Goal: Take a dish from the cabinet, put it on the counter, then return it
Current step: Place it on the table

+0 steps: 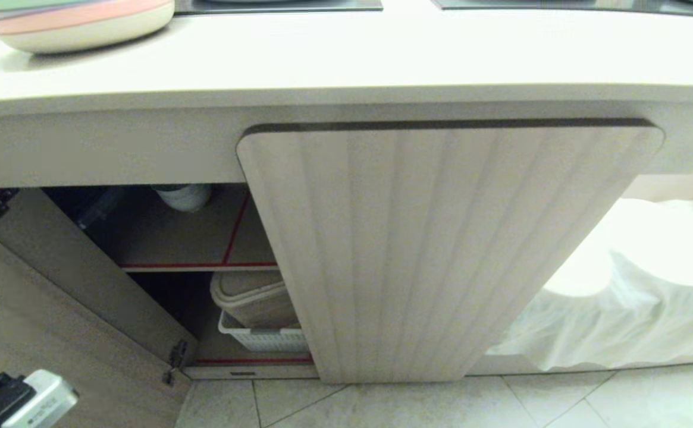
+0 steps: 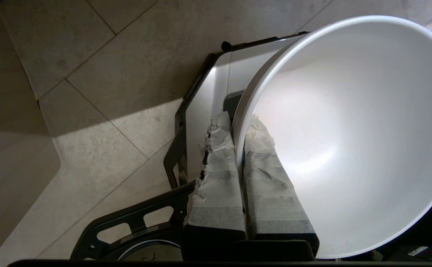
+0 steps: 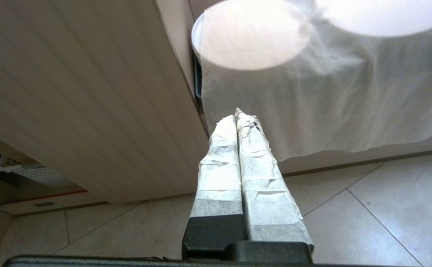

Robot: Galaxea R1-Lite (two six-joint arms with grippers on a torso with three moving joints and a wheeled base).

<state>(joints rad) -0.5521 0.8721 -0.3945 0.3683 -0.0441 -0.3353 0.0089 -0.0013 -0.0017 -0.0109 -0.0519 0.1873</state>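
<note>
Dish: large plain white round ceramic bowl point(image 2: 349, 141), deep; held on edge in the left wrist view, its open side facing the camera, over the pale tiled floor point(image 2: 89, 74) and the robot's own dark base frame point(image 2: 178, 148).
Left gripper point(image 2: 239, 126): tape-wrapped fingers point(image 2: 217, 174) pinched shut on the bowl's rim, one outside the wall, one inside; only a narrow strip of rim is caught.
Left arm in head view: only a black-and-white part of it shows at 8 o'clock point(image 1: 25, 401), low, beside the open door; the bowl itself is out of that view.
Right gripper point(image 3: 238, 120): fingers closed together on nothing, parked low, pointing at the ribbed beige cabinet door point(image 3: 89, 92) and a white cloth point(image 3: 330, 104).
Cabinet: low beige cabinet, left door point(image 1: 55, 309) swung open at 8 o'clock; red-edged shelf point(image 1: 197, 266) bare at the front, a pale round object point(image 1: 184, 196) at its back, a white basket point(image 1: 263, 337) below.
Bench: cream-beige bench point(image 1: 352, 53) at 12 o'clock, pastel plates stacked point(image 1: 78, 24) at 11 o'clock.
Risk, slip: a rim-only pinch on glazed ceramic may let the bowl pivot or drop onto tile.
Risk, collision: the bowl could clip the open door, the shelf edge or the bench overhang on the way.
Risk, sight: the bowl is outside the head view, so clearance is hard to judge.
</note>
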